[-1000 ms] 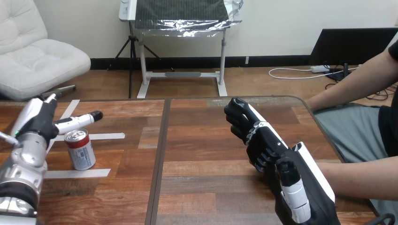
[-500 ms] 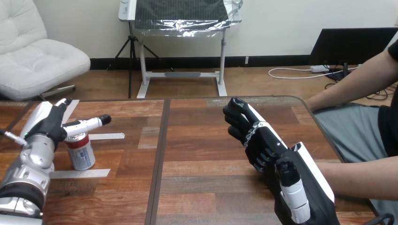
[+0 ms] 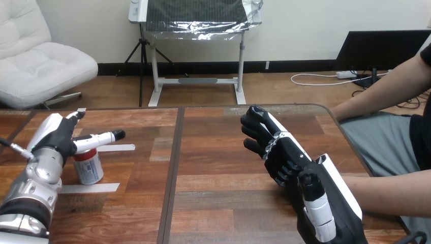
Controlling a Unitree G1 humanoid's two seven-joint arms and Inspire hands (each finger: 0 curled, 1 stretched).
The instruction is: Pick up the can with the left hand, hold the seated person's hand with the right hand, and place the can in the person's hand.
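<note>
Can [image 3: 89, 168] stands upright on the surface [image 3: 218, 157] at the view's left, long axis vertical, between two strips of white tape [image 3: 94, 187]. Its top is hidden by the left hand [image 3: 53, 142]. The left hand sits right at the can, palm on the can's left side, one finger stretched out straight to the right across and just above the top. The hand is spread, not wrapped round the can body; can't tell if that finger touches the rim. So the can lies just below and to the right of the palm, and the left hand is by far the nearer one. Right hand [image 3: 292, 152] is mid-surface toward the right, well apart from the can, raised edge-on, fingers loosely bent and relaxed, with nothing seen in them. The person's forearm [image 3: 394, 190] comes in from the right edge and runs behind the right arm; the person's hand is hidden there, so contact can't be told. Judgement: this is the reach-to-grasp step, can not yet lifted. The next move needs the fingers to close sideways round the upright body, and a push from the palm could tip it.
</note>
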